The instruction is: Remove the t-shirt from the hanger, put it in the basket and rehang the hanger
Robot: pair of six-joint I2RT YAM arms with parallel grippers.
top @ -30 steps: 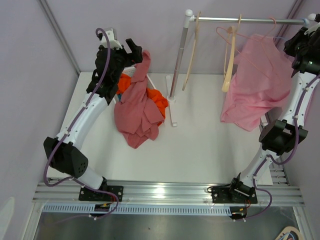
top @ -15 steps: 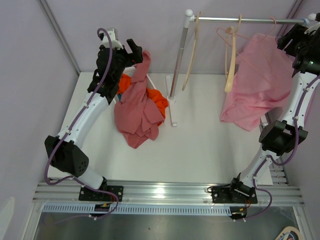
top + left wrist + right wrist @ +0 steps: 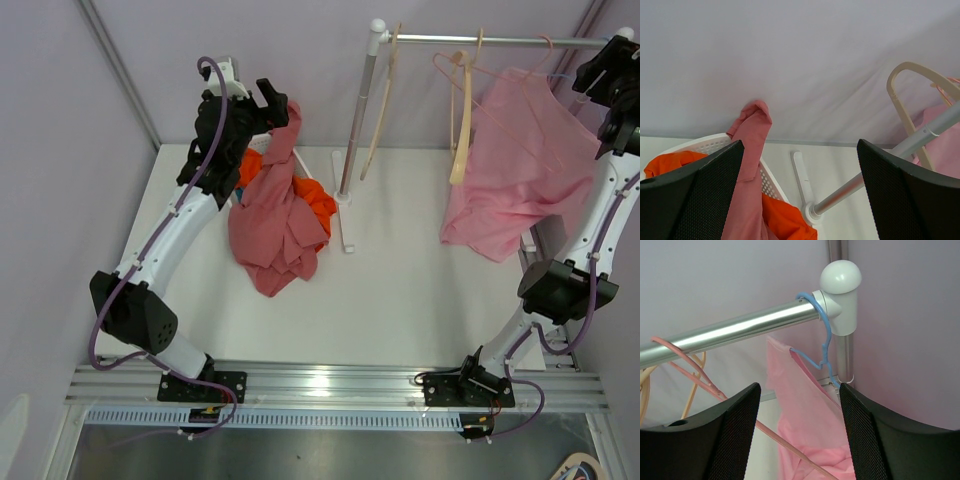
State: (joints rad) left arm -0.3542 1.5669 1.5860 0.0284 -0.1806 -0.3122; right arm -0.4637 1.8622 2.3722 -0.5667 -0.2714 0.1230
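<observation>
Right pincer [image 3: 592, 78] is raised to the far right end of the rail [image 3: 480, 40], jaws spread, nothing pinched. The pale pink t-shirt [image 3: 520, 150] is on the blue hanger [image 3: 825, 340], whose hook sits over the rail against the white end cap [image 3: 840, 277]. The shirt drapes just ahead of and below this pincer, and in the wrist view it shows through the gap between the fingers. The hanger's lower wire runs close to one finger [image 3: 875, 440]; contact cannot be judged. A bare pink wire hanger [image 3: 685, 367] hangs further along the rail to the pincer's left, with cream hangers [image 3: 460, 130] past it. Left pincer [image 3: 268, 100] is spread wide and holds nothing. The top end of a salmon garment [image 3: 750, 140] stands just ahead of it, draped over the rim of a white basket [image 3: 715, 145] below, with orange cloth [image 3: 670, 160] inside. Worktop [image 3: 420, 290] is white.
</observation>
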